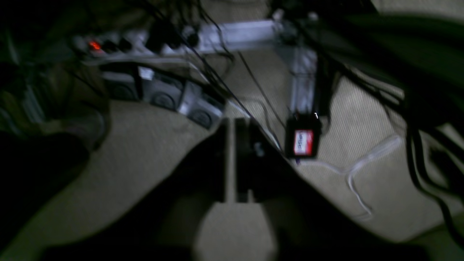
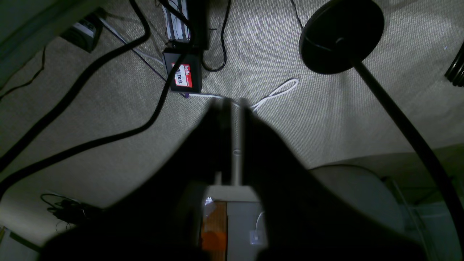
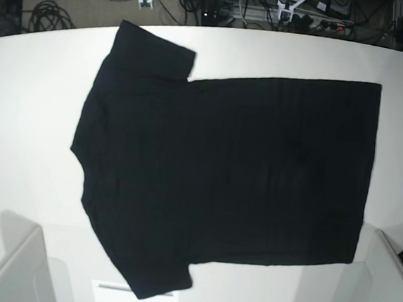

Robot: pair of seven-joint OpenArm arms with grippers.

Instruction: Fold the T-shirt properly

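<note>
T-shirt (image 3: 220,174) flat, plain side up, long axis L–R | both grippers (aimed at floor) near-closed, empty | neither arm nearer

A white table (image 3: 33,143); on carpet (image 2: 108,108), black cables (image 2: 90,141), a red-labelled box (image 2: 182,75).

— What is that under me?
— The T-shirt (image 3: 228,174): matt black cloth, smooth, lying on my table (image 3: 29,107), whose top is a plain white with no gloss.
— And past the table's edges?
— Beige carpet (image 2: 90,108), woven and rough, with glossy black cables (image 2: 72,98) and a dull black disc base (image 2: 340,34).
</note>
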